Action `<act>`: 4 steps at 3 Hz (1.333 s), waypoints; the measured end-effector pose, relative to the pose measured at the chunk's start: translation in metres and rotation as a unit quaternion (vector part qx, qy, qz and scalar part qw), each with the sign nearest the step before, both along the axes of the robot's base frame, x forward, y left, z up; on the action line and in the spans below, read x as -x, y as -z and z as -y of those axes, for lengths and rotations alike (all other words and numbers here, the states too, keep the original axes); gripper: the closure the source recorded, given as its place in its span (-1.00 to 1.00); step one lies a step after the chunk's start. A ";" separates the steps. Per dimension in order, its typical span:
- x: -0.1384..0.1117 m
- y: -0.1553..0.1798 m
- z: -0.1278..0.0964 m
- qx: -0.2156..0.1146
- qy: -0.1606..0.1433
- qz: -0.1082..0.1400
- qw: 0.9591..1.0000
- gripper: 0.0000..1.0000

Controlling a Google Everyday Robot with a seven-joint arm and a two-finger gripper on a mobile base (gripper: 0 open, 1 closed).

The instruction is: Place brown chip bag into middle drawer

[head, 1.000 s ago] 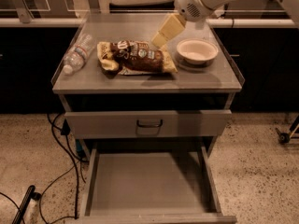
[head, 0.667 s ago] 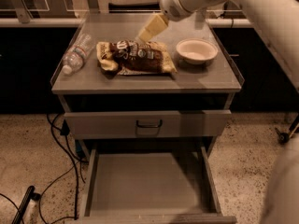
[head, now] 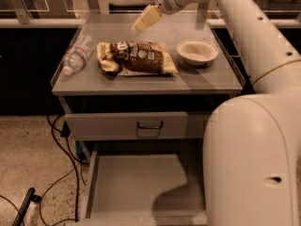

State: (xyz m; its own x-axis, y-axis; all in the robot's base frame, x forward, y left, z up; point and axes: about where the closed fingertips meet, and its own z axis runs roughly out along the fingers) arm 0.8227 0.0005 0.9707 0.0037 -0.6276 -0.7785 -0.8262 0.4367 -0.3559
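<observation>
Camera view, left to right: a clear plastic bottle [head: 77, 54] lies on its side at the cabinet top's [head: 207, 81] left edge. Just beside it the brown chip bag [head: 137, 58] lies flat mid-top. Above the bag's rear edge hangs the gripper [head: 139, 26], apart from it; how it is set I cannot tell. Right of the bag sits a white bowl [head: 197, 52], nothing visible inside. Below, the middle drawer [head: 141, 185] stands pulled out, its floor bare, under the closed drawer front [head: 136, 125].

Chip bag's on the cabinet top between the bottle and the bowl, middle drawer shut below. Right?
Not quite: the middle drawer is pulled open, floor bare, per the camera view. The brown chip bag does lie between bottle and bowl; the gripper hovers above the bag.
</observation>
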 end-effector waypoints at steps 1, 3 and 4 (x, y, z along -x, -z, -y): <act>0.019 -0.042 0.013 -0.016 -0.019 0.022 0.999 -1.00; 0.065 -0.053 0.002 -0.007 -0.052 0.015 0.999 -1.00; 0.056 -0.056 -0.004 -0.018 -0.051 0.016 0.998 -1.00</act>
State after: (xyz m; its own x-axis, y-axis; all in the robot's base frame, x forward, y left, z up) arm 0.7667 0.0044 1.0266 0.0920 -0.5947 -0.7987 -0.8556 0.3631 -0.3689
